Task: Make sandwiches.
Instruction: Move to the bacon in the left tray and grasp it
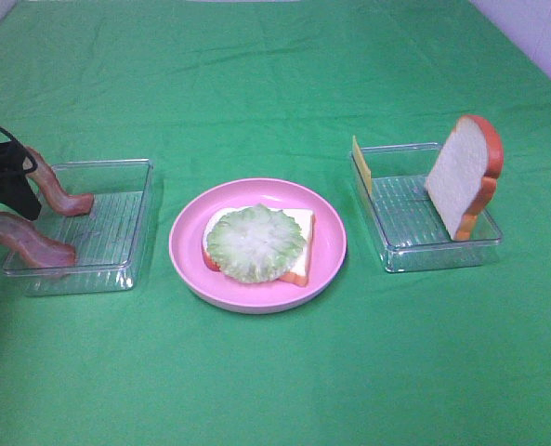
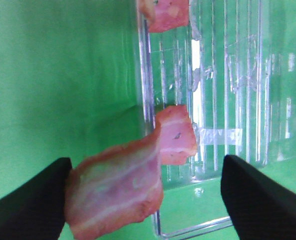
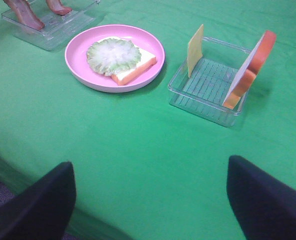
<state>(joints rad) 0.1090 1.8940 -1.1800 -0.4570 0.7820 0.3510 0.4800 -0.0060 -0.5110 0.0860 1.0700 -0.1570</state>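
Where my left gripper (image 1: 6, 177) hangs: far left edge of the high frame, at the outer side of the left tray (image 1: 117, 223).
Left gripper state: spread wide and gripping nothing. In its wrist view a bacon strip (image 2: 115, 192) lies between the fingers (image 2: 28, 205), draped over the tray rim and right against one of them.
Bacon on the high frame: lower strip (image 1: 24, 240) and upper strip (image 1: 61, 195), each with one end inside the tray. I cannot tell which one sits between the fingers.
Pink plate (image 1: 190, 251): centre frame, carrying a bread slice (image 1: 305, 223) with the lettuce leaf (image 1: 255, 242) on top.
Right tray (image 1: 414, 251): right of frame. The cheese square (image 1: 361, 165) stands upright at its left wall, and the second bread slice (image 1: 465, 172) leans on edge at its right end.
Right gripper (image 3: 150, 165): outside the high frame. Its wrist view shows it spread wide over green cloth (image 3: 148, 125), well apart from plate and tray.
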